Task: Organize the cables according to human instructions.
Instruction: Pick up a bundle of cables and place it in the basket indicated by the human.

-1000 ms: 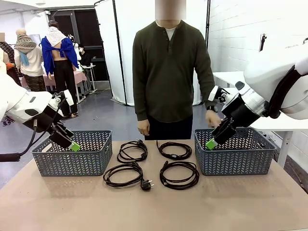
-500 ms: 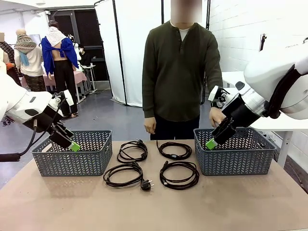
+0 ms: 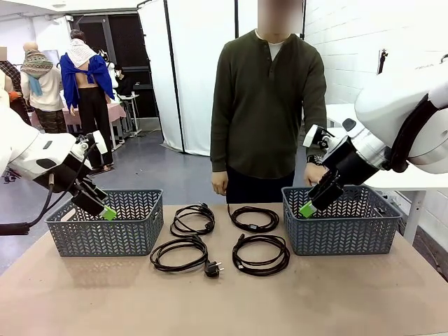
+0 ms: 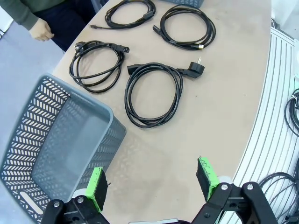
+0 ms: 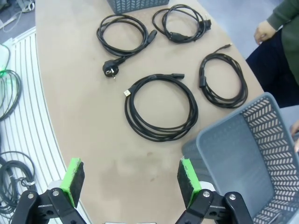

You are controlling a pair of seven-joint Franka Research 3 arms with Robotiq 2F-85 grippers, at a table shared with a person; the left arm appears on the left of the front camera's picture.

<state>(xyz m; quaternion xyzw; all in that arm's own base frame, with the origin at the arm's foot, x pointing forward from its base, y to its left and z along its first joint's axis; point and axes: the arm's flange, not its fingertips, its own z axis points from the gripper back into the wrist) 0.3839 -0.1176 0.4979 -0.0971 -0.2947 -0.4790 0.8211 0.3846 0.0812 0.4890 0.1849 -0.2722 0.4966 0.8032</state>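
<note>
Several black cables lie coiled on the table between two baskets: a back-left one (image 3: pixel 192 219), a back-right one (image 3: pixel 253 218), a front-left one (image 3: pixel 180 254) with a round plug, and a front-right one (image 3: pixel 261 254). My left gripper (image 3: pixel 105 212) hangs open over the left basket's near corner, nothing between its fingers (image 4: pixel 97 187). My right gripper (image 3: pixel 308 208) hangs open at the right basket's left edge, also with nothing in it. The left wrist view shows the plugged cable (image 4: pixel 152 94) nearest. The right wrist view has a large coil (image 5: pixel 161 107) closest. The human (image 3: pixel 269 105) stands behind the table, hands down.
A grey-blue basket (image 3: pixel 105 227) stands at the left and another (image 3: pixel 343 227) at the right; neither shows any contents. The left one (image 4: pixel 56 140) lies under my left gripper, the right one (image 5: pixel 243 154) beside my right. The table's front half is bare brown surface.
The human has stepped a little to the right and stands straighter. Both arms and all cables are where they were.
</note>
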